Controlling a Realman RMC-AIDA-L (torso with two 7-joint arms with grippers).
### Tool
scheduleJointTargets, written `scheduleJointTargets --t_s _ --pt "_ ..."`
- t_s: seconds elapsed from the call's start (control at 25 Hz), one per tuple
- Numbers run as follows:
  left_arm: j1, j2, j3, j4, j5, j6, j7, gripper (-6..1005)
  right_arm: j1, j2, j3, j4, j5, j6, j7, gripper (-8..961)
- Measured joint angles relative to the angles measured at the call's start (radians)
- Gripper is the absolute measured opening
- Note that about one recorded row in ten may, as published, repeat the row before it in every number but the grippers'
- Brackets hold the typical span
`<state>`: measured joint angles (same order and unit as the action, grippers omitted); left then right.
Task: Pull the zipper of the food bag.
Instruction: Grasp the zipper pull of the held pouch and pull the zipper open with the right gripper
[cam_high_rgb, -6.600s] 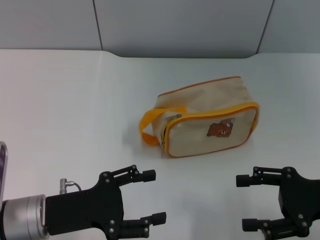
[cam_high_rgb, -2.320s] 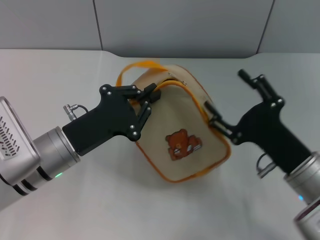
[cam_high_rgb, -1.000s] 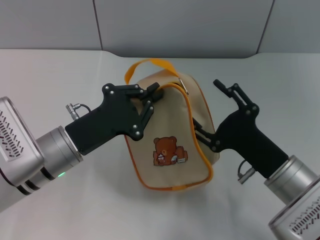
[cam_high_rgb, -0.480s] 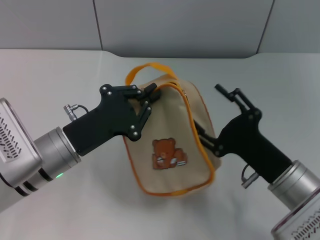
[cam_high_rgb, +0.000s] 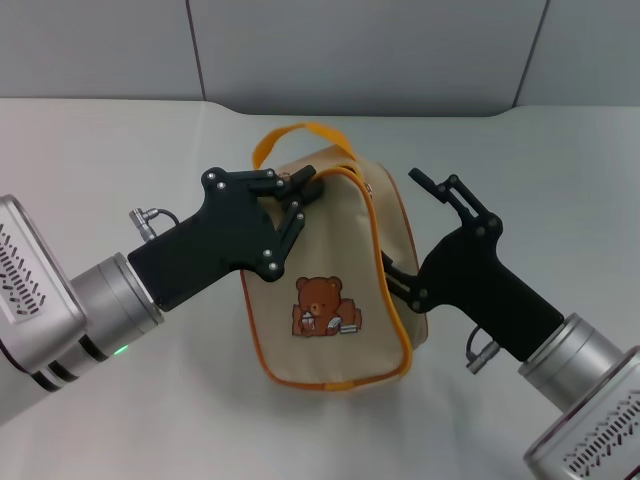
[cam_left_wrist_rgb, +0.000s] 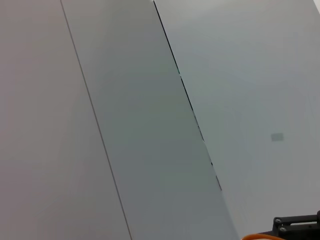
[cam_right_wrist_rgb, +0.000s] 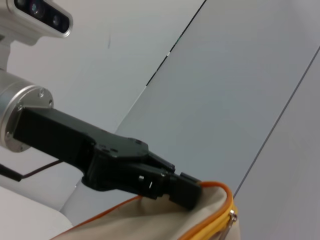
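The beige food bag (cam_high_rgb: 330, 250) with orange piping hangs above the table, its bear patch (cam_high_rgb: 320, 305) facing me and its orange strap (cam_high_rgb: 296, 132) on top. My left gripper (cam_high_rgb: 303, 190) is shut on the bag's upper left corner at the piping. It also shows in the right wrist view (cam_right_wrist_rgb: 182, 192), pinching the fabric. The zipper's small silvery pull tab (cam_high_rgb: 370, 187) sits at the top of the orange edge and shows in the right wrist view (cam_right_wrist_rgb: 231, 218). My right gripper (cam_high_rgb: 400, 225) is open at the bag's right side. Its lower finger touches the fabric and its upper finger is free.
The white table (cam_high_rgb: 100, 160) spreads around the bag, with grey wall panels (cam_high_rgb: 350, 50) behind it. The left wrist view shows mostly wall panels (cam_left_wrist_rgb: 150, 125).
The bag's lower end has swung a little left and down. My right gripper has shifted left, closer to the bag's side. My left gripper keeps its hold.
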<state>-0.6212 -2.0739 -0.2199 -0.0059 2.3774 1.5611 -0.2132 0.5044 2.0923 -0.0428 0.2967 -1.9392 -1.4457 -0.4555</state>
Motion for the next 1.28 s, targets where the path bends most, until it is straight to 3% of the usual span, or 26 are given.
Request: scheduleJointTargets --t_s 0.56,1.12,1.28 --pt "0.001 -0.002 0.003 -0.002 0.000 -0.001 0.000 54 0.018 0.000 0.040 0.025 -0.001 -0.006 -0.002 740" --pt "-0.002 -0.002 0.004 -0.002 0.000 -0.001 0.000 52 0.022 0.000 0.036 0.031 -0.035 0.002 -0.002 276" --pt "-0.001 -0.002 0.004 -0.003 0.000 -0.001 0.000 53 0.022 0.000 0.036 0.031 -0.035 0.002 -0.002 94"
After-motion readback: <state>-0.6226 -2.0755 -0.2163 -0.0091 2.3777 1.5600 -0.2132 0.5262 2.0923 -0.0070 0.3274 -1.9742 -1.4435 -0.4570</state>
